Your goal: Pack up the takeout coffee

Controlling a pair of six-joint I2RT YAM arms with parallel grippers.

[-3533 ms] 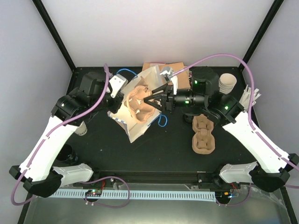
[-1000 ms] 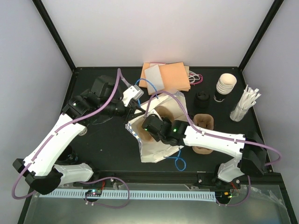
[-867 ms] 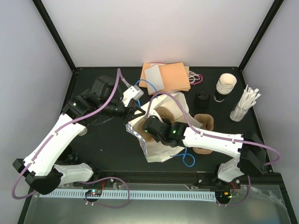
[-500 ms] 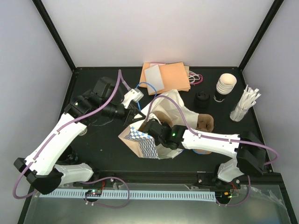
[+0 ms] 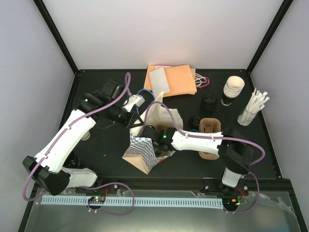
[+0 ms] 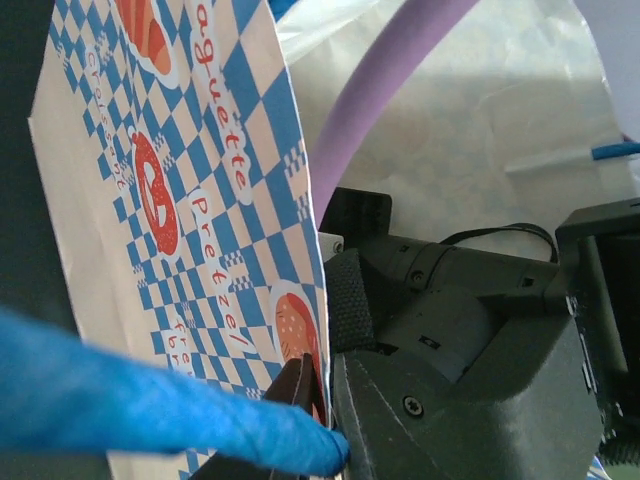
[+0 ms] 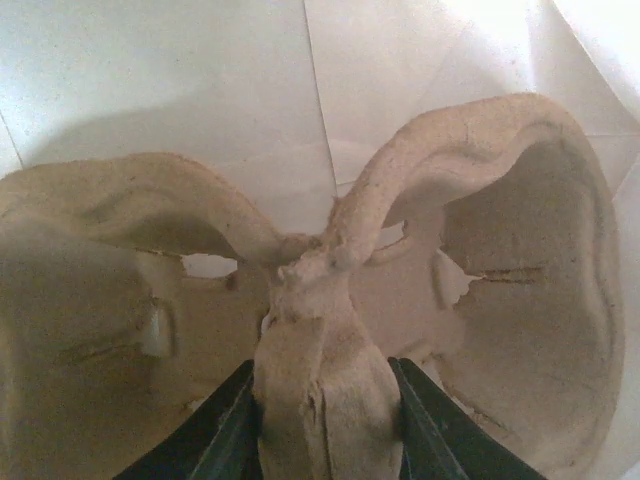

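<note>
left arm: reaches across from the left side of the surface (image 5: 104, 145), elbow raised, wrist turned in toward the bag's (image 5: 142, 151) near-left rim.
left hand (image 6: 318, 390): pressed together on the bag's checkered paper edge. the wrist view shows the rim caught between the fingers, with a blue handle loop (image 6: 150, 405) draped across just below. the pinch seems meant to hold the mouth up and steady while the other arm works inside.
bag: stands roughly upright near the middle of the surface, mouth facing up and back, white lining showing inside.
right arm (image 5: 198, 141): stretched low and leftward from its base, forearm nearly level, wrist plunged into the bag's mouth.
right hand (image 7: 320, 400): pinching the middle ridge of the cup carrier (image 7: 150, 220), one finger on each side. it grips there probably because the ridge is the only narrow, stiff part.
cup carrier: lies deep in the bag against the lining. both wells look empty.
coffee cup (image 5: 195, 121): a small round black-topped thing on the surface just right of the bag reads as the lidded cup, though i cannot be sure - it is outside the bag, not yet packed.
spare carrier (image 5: 210, 127): sits just beside that cup, on its right.
</note>
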